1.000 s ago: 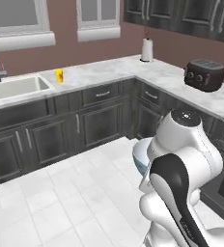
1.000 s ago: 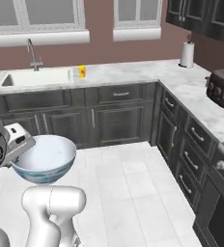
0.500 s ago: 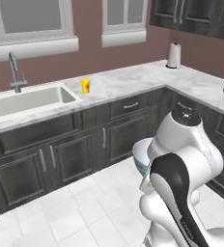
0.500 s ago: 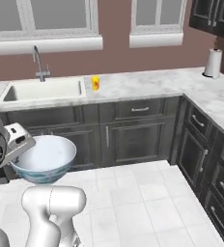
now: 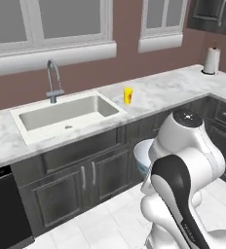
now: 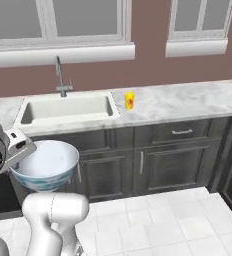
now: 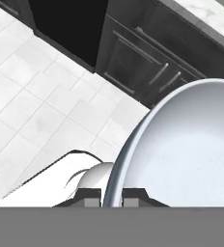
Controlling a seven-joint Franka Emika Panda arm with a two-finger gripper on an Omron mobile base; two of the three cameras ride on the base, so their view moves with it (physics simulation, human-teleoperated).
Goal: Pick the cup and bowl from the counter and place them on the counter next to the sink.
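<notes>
Left base view: the shallow round pale grey-blue bowl (image 5: 143, 154) rides low before the arm, while the small yellow cup (image 5: 128, 95) stands far ahead of the jaws on the white marble table (image 5: 173, 87) beside the off-white sink (image 5: 66, 112), seemingly already delivered. Right base view: the bowl (image 6: 44, 165) is carried level over the floor. Hand view: the jaws (image 7: 111, 197) pinch narrow on the bowl's rim (image 7: 133, 140), one finger on each side.

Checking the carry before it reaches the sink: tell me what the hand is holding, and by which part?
The hand holds the bowl by its rim, one finger on either side of the wall.
</notes>
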